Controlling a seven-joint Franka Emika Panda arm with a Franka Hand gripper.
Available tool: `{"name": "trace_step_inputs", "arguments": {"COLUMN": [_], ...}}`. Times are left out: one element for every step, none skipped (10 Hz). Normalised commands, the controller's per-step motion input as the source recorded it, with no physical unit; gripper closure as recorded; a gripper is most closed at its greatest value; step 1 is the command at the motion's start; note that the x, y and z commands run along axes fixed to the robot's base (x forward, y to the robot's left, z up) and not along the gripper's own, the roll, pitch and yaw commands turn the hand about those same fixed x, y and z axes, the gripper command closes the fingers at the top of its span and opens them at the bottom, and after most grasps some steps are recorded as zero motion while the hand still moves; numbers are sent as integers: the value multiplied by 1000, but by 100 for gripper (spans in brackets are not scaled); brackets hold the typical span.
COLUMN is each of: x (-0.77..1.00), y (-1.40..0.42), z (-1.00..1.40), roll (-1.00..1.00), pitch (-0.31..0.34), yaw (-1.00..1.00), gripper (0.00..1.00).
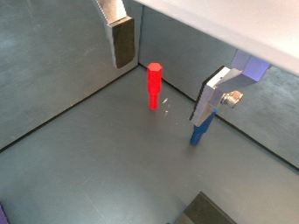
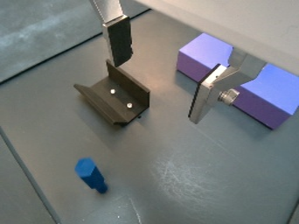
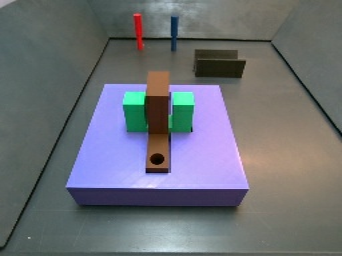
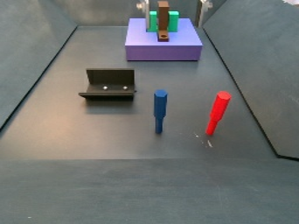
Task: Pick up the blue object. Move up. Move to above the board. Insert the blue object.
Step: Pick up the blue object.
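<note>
Standing upright at lower centre of a side view, the blue object [image 4: 160, 109] is beside a red peg [image 4: 218, 114], with the fixture [image 4: 111, 84] to the left. Far back, the board [image 4: 165, 23] crosses a green block [image 4: 163, 17] on a purple slab [image 4: 163, 44]. In a wrist view the gripper [image 1: 163, 77] hangs above the floor, jaws wide and empty, one finger [image 1: 119, 42] near the blue object.

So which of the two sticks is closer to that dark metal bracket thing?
The blue object. In a side view it stands between the fixture and the red peg, which is farther out. The gripper is open above the floor.
</note>
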Motion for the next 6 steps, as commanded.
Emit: {"name": "trace_step_inputs", "arguments": {"x": [0,-106,-323,-446,-503,-431], "y": [66,703,694,623,411,334], "z": [-17,-223,-300,-354,-354,-400], "roll": [-11,-136,-63,-40,0,-7], "pitch": [0,-56,-97,-134,-144,-150], "yaw": [0,-160,-174,-217,-237,-223], "gripper": [0,0,0,0,0,0]}}
